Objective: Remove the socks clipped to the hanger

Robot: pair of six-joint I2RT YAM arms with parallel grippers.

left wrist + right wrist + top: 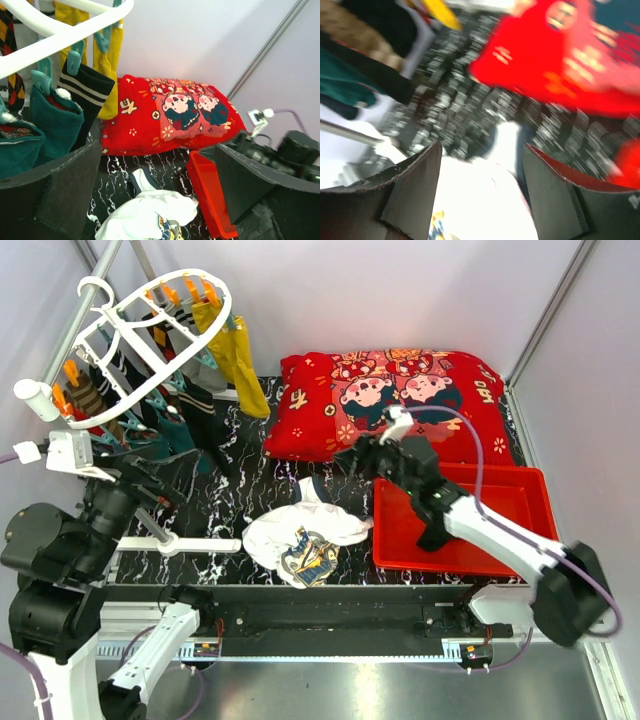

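Hovering near hanger (65,37) rim, left end effector (158,147) gapes; right end effector (482,145) seemingly gapes.

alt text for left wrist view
Clipped to a white hanger, upper left, hang a teal sock, a black striped sock and a mustard-yellow sock. Beyond lie a red cartoon-print cushion, a red tray and a white garment, framed by the open jaws of the left gripper.

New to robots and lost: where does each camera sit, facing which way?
Top: above and behind, looking down at the table; left arm and right arm show.
Left wrist: on its arm, facing socks and pillow; own fingers show.
Right wrist: on its arm, blurred, facing the cloth; own fingers show.
Shared: pillow, cloth.
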